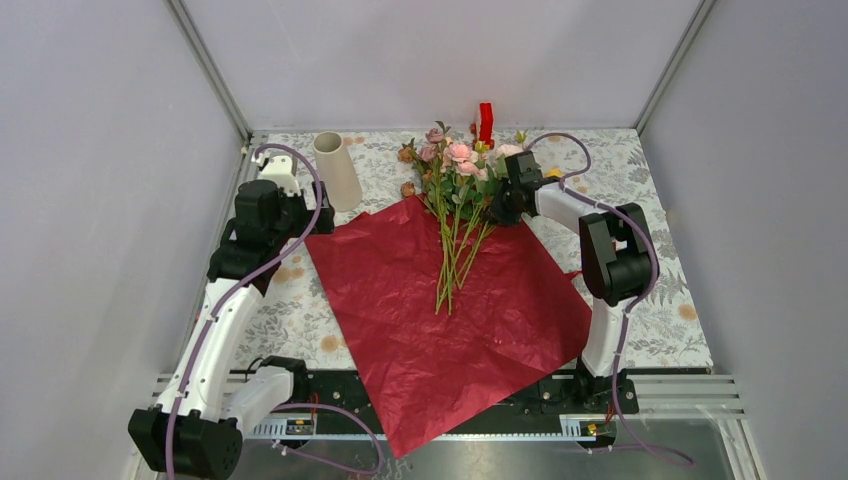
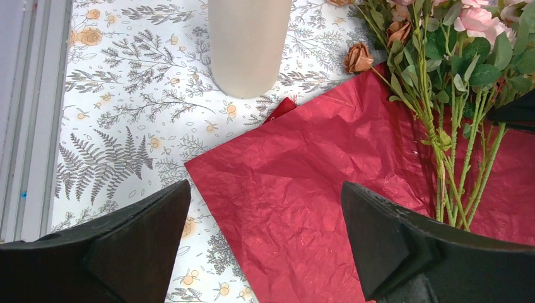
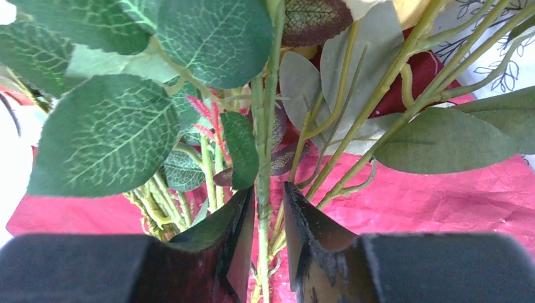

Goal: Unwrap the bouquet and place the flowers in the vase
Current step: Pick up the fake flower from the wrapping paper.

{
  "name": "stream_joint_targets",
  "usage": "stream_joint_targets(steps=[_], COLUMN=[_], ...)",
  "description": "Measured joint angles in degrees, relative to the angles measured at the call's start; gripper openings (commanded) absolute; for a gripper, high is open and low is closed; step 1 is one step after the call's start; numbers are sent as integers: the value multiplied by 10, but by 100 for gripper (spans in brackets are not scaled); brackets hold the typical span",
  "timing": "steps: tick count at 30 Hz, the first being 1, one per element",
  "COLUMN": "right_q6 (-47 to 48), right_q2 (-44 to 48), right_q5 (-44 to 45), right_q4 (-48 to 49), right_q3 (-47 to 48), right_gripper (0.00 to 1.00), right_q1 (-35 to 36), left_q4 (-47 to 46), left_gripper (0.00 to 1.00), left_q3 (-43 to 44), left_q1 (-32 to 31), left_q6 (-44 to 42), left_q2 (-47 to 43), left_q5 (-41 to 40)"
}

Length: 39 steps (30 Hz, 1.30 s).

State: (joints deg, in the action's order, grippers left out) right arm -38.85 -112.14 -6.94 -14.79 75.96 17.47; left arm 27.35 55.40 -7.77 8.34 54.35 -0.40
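The dark red wrapping paper [image 1: 440,310] lies spread flat on the table, and the flowers [image 1: 455,190] lie on its far part with blooms pointing away and stems toward me. My right gripper [image 1: 503,205] reaches into the bunch from the right. In the right wrist view its jaws [image 3: 268,202] stand narrowly open around one green stem [image 3: 262,164], with a small gap still showing. The cream vase [image 1: 337,170] stands upright at the far left. My left gripper [image 2: 265,208] hovers wide open over the paper's left corner [image 2: 303,189], just short of the vase [image 2: 248,44], with nothing between its fingers.
A small red and yellow block [image 1: 486,122] stands behind the blooms at the table's far edge. The floral tablecloth [image 1: 650,170] covers the table, and grey walls close it in on three sides. A loose brown bloom [image 2: 358,58] lies near the paper's far edge.
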Motion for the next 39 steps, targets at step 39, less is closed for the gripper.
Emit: stream_joint_targets(steps=[39], right_q6=[162], right_q2=[500], right_q5=[-148], right_q4=[39], right_q3=[-132], right_gripper=[0], right_q1=[86], left_q4=[-204], left_gripper=[98], left_q3=[-16], left_q1=[-158], left_q6=[246], left_q2=[-48], left_q5=[227])
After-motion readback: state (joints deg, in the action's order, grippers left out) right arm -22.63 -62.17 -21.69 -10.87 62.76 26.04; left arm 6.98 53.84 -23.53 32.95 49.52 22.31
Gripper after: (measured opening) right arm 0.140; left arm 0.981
